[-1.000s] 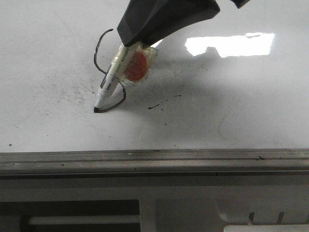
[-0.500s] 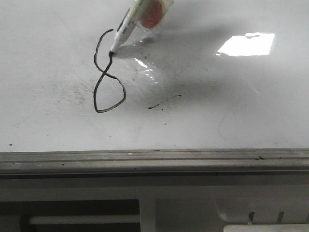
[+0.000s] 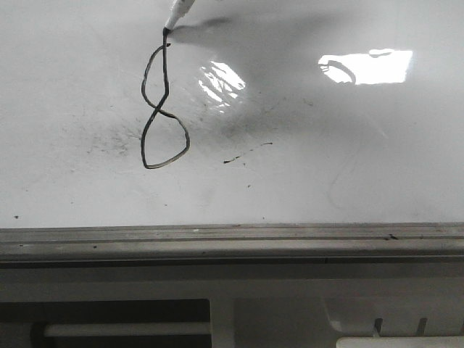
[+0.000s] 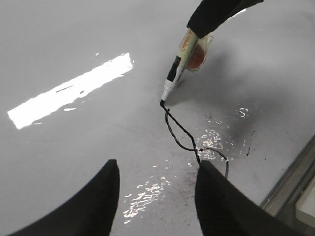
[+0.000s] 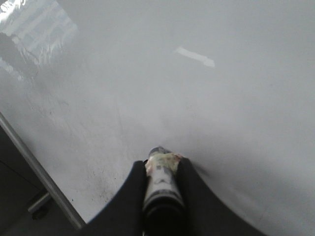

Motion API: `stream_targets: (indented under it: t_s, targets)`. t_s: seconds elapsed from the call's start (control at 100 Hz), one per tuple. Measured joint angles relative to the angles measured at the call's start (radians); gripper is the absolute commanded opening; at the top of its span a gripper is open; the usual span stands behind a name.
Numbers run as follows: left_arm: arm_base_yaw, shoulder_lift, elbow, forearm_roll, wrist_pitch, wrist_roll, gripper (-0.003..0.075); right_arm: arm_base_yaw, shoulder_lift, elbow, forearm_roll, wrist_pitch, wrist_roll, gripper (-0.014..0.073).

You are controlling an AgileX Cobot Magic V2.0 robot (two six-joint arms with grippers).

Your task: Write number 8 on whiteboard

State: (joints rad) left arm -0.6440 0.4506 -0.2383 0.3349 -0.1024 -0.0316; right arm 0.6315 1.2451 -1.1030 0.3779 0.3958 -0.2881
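Note:
The number 8 (image 3: 163, 109) is a thin black figure on the glossy whiteboard (image 3: 326, 159), left of centre; its loops look joined. The marker's tip (image 3: 176, 13) rests at the small tick on top of it, at the frame's upper edge. In the left wrist view the marker (image 4: 178, 71) slants down from my right gripper (image 4: 206, 22) onto the 8 (image 4: 179, 132), whose lower loop is partly hidden by a finger. My left gripper (image 4: 156, 169) is open and empty above the board. In the right wrist view my right gripper (image 5: 161, 164) is shut on the marker (image 5: 160, 184).
A short black smear (image 3: 246, 152) lies right of the 8, and grey specks (image 3: 109, 138) lie to its left. The grey metal edge rail (image 3: 232, 239) runs along the board's near side. Bright light reflections (image 3: 366, 67) show on the board.
The marker has run from the lower loop's bottom-left corner up the right side to the top, joining the loops. The right gripper has moved away and left the front view.

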Motion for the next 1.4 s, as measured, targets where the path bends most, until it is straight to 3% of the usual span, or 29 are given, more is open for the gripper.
stream_targets:
  t_s: [0.31,0.47,0.94,1.01,1.23,1.33,1.4]
  targets:
    - [-0.089,0.297,-0.01,0.057,-0.161,-0.002,0.0334,0.141,0.0,0.018,-0.035,0.09,-0.008,-0.0062]
    - [-0.101,0.437,-0.056,0.061,-0.26,-0.002,0.0334,0.153,0.004,0.024,-0.037,0.149,-0.002,-0.0063]
    - [-0.101,0.676,-0.109,0.119,-0.375,-0.002,0.0329,0.163,0.008,0.024,-0.023,0.222,0.005,-0.0063]
    - [-0.101,0.685,-0.109,0.12,-0.392,-0.002,0.0279,0.163,0.008,0.024,-0.019,0.235,0.006,-0.0063]
    - [-0.103,0.689,-0.109,0.129,-0.397,-0.002,-0.0022,0.163,0.008,0.024,-0.01,0.244,0.01,-0.0063]
    - [-0.103,0.691,-0.109,0.122,-0.401,-0.013,-0.002,0.163,0.008,0.024,-0.01,0.241,0.01,-0.0048]
    - [-0.103,0.691,-0.109,0.122,-0.401,-0.015,-0.002,0.163,0.008,0.024,-0.01,0.241,0.01,0.0029]
